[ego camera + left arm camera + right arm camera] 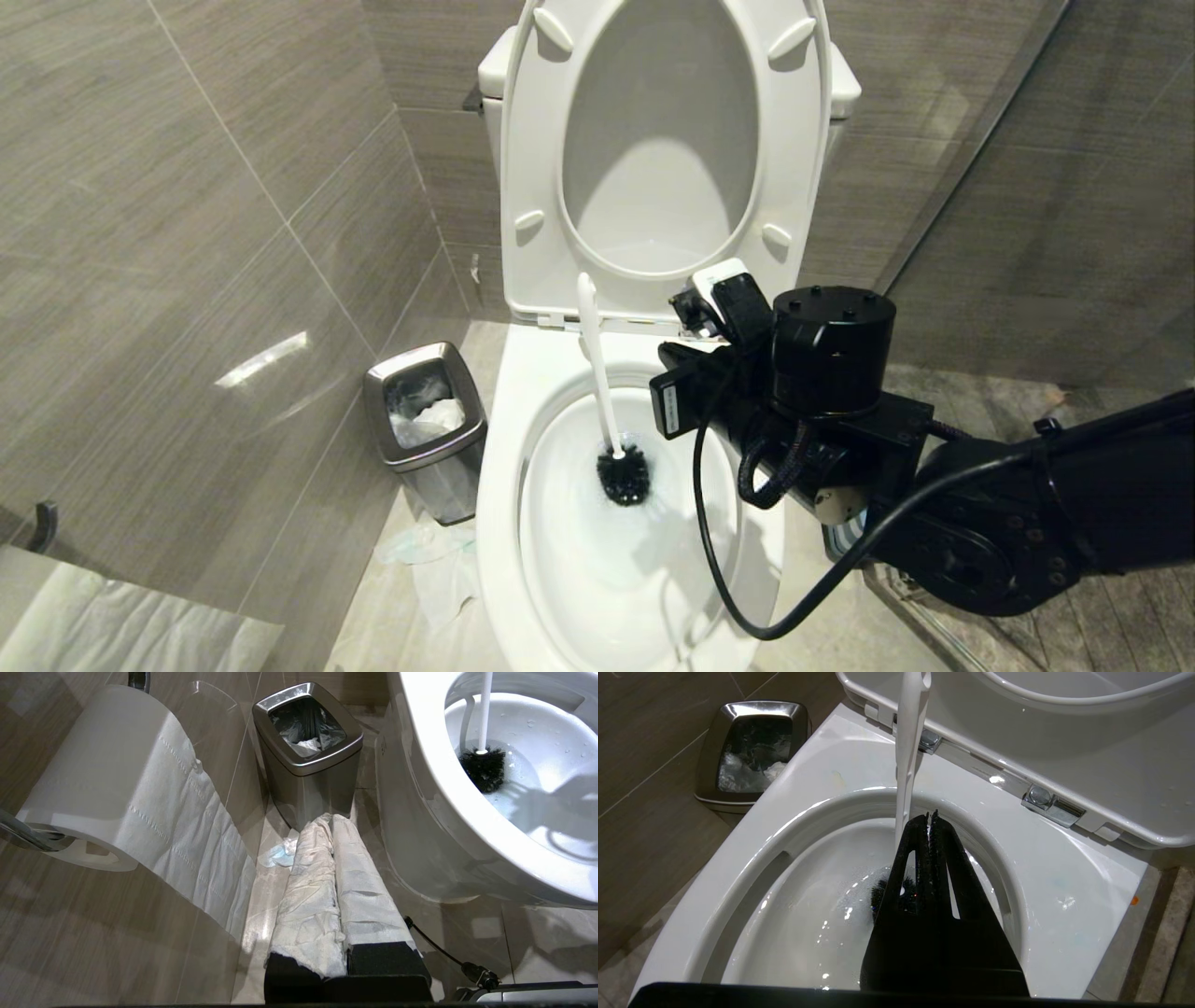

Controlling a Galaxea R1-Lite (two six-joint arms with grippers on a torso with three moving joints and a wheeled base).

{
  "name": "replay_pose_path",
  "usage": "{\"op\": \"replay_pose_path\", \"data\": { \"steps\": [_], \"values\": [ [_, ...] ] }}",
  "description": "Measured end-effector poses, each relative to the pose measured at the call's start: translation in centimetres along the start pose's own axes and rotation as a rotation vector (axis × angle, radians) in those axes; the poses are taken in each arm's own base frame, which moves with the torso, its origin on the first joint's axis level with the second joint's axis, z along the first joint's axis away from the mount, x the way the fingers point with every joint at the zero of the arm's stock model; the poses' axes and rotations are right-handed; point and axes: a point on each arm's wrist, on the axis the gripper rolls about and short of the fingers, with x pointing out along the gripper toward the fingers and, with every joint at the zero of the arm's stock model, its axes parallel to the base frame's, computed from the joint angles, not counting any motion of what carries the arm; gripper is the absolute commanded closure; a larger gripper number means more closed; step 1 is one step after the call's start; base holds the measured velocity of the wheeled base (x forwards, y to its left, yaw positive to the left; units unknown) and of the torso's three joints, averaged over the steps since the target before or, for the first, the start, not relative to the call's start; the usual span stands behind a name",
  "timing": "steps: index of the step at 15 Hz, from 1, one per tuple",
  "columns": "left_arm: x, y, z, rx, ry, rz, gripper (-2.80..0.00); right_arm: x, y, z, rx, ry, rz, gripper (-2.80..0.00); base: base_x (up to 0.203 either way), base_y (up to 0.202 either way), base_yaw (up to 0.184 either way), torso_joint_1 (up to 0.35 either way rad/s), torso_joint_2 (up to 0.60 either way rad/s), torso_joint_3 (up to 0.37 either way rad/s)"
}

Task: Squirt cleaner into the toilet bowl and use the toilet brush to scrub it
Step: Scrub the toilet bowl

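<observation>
Toilet bowl (523,439): white, seat and lid raised against the tank; water pooled at the bottom of the basin.
Toilet brush (602,392): standing in the bowl, black bristle head down in the water, white handle leaning back toward the hinges.
Right gripper (930,817): over the bowl, just beside the brush handle – its 2 fingers pressed together, nothing between them.
Left gripper (329,819): low beside the toilet, fingers wrapped in white tissue and closed – holding nothing.
Waste bin (425,429): steel, lined, on the floor to the left of the toilet, close to the wall.
Toilet paper roll (112,779): wall-mounted, a strip hanging loose.
</observation>
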Motion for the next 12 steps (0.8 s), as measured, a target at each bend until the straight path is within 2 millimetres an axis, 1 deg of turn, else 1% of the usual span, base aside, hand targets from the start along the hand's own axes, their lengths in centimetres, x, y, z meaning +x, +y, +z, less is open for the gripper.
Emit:
{"op": "replay_pose_path", "data": {
  "steps": [3,4,6,8,12],
  "values": [
    [0.0,0.0,0.0,0.0,0.0,0.0,0.0,0.1,0.2,-0.2,-0.024,0.005,-0.002,0.0,0.0,0.0,0.0,0.0,0.0,0.0],
    [0.0,0.0,0.0,0.0,0.0,0.0,0.0,0.2,0.2,-0.3,-0.036,0.009,-0.003,-2.8,0.0,0.0,0.0,0.0,0.0,0.0],
    [0.0,0.0,0.0,0.0,0.0,0.0,0.0,0.5,0.4,-0.6,-0.046,0.014,-0.005,-2.8,0.0,0.0,0.0,0.0,0.0,0.0],
    [0.0,0.0,0.0,0.0,0.001,0.0,0.0,1.3,0.6,-0.6,-0.047,0.01,-0.027,-2.8,0.0,0.0,0.0,0.0,0.0,0.0],
    [0.0,0.0,0.0,0.0,0.0,-0.001,0.0,4.0,1.3,-0.3,-0.118,-0.055,-0.098,-2.8,0.0,0.0,0.0,0.0,0.0,0.0]
  ]
}}
